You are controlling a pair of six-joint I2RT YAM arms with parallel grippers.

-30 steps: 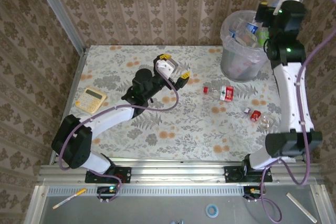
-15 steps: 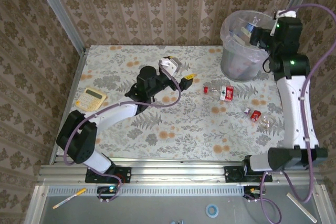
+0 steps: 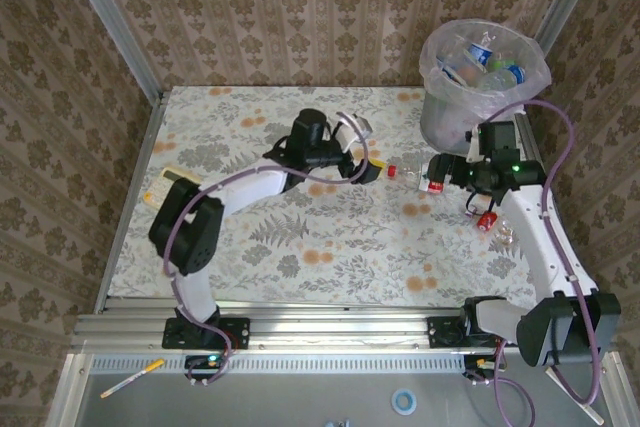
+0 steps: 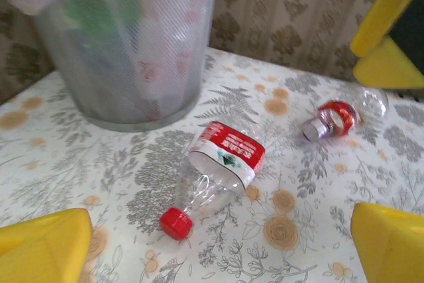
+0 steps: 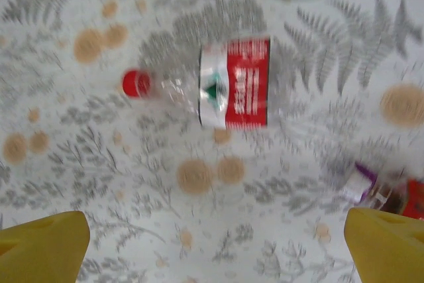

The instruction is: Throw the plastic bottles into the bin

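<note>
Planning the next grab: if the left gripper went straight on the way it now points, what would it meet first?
Most likely the red-capped bottle, lying on its side with its cap toward the open left gripper. The bin stands farther back and to the left, though depth is hard to judge.

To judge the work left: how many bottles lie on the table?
2. A red-capped bottle lies in front of the bin. A purple-capped bottle lies right of it. The arms may hide more.
</note>
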